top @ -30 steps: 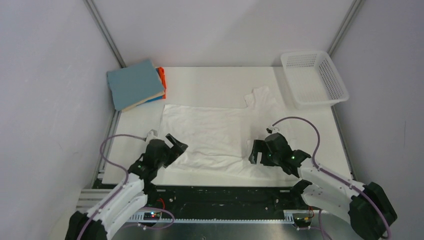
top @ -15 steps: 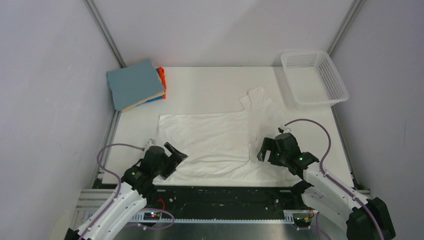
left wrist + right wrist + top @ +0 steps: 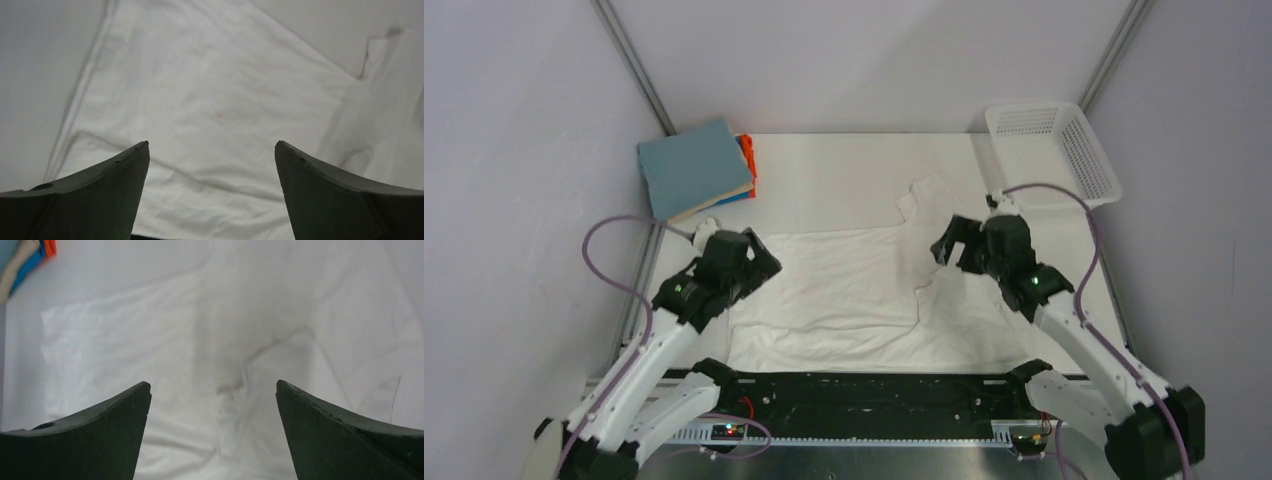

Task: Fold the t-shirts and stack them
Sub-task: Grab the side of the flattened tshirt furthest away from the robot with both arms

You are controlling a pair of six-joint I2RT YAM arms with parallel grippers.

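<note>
A plain white t-shirt [image 3: 844,295] lies spread on the white table, its near edge at the table's front, one sleeve [image 3: 921,200] pointing to the back. It fills the left wrist view [image 3: 215,100] and the right wrist view [image 3: 200,355]. A stack of folded shirts [image 3: 694,168], dusty blue-grey on top with beige, bright blue and orange edges below, sits at the back left; its corner shows in the right wrist view [image 3: 30,255]. My left gripper [image 3: 762,265] is open and empty above the shirt's left edge. My right gripper [image 3: 948,248] is open and empty above the shirt's right part.
A white plastic mesh basket [image 3: 1052,155] stands at the back right corner. The table's front edge borders a black rail [image 3: 864,392] between the arm bases. Grey walls close in on both sides.
Both arms have risen and moved back from the shirt's near edge. The shirt has shifted toward the front and its sleeve now lies nearer the middle. Both grippers stay open.
</note>
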